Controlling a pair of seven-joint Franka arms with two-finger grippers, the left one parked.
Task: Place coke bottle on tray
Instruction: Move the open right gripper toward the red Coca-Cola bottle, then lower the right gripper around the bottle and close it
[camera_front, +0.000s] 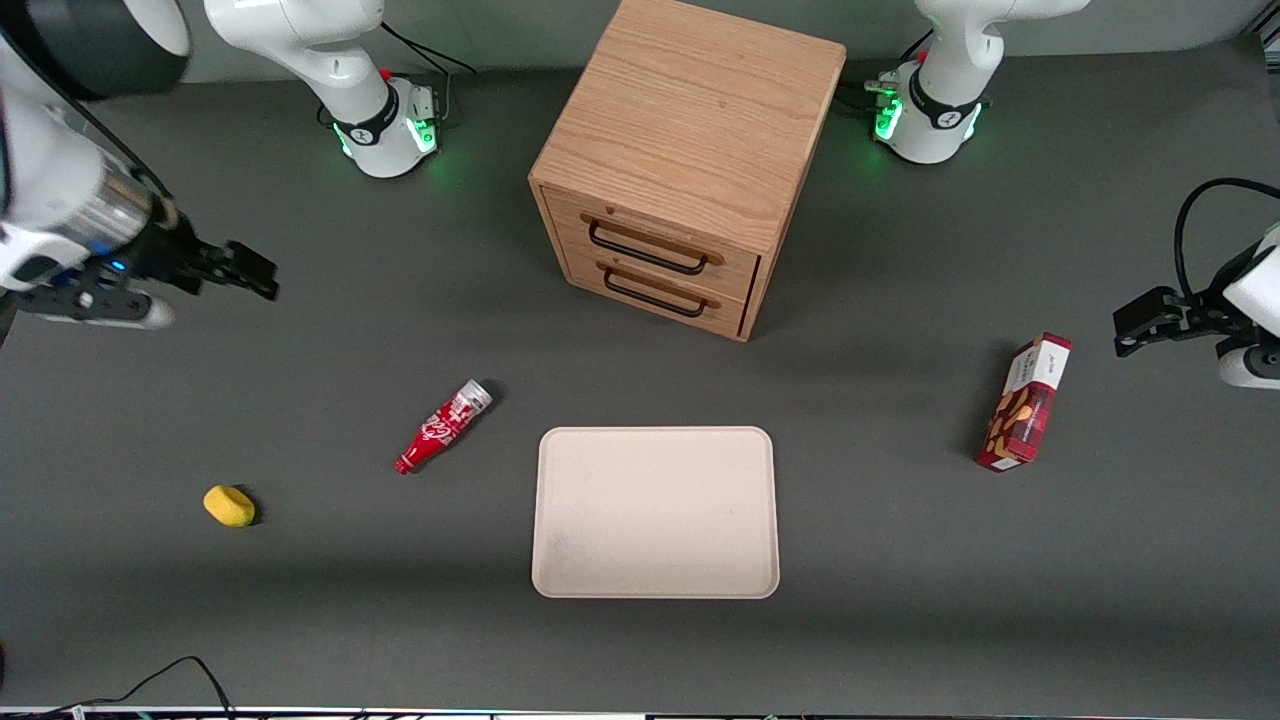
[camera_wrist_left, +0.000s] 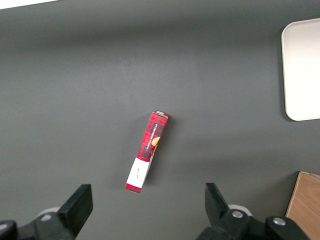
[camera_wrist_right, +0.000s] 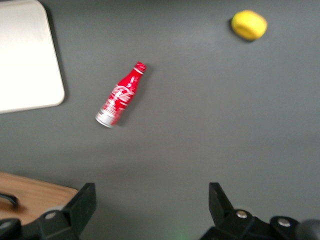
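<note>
The coke bottle lies on its side on the grey table, beside the cream-beige tray and apart from it, its cap pointing toward the front camera. It also shows in the right wrist view, with the tray's corner beside it. My right gripper hangs open and empty above the table at the working arm's end, well away from the bottle and farther from the front camera than it. Its fingers stand wide apart with nothing between them.
A wooden drawer cabinet stands farther from the front camera than the tray. A yellow lump lies near the bottle, toward the working arm's end. A red snack box lies toward the parked arm's end.
</note>
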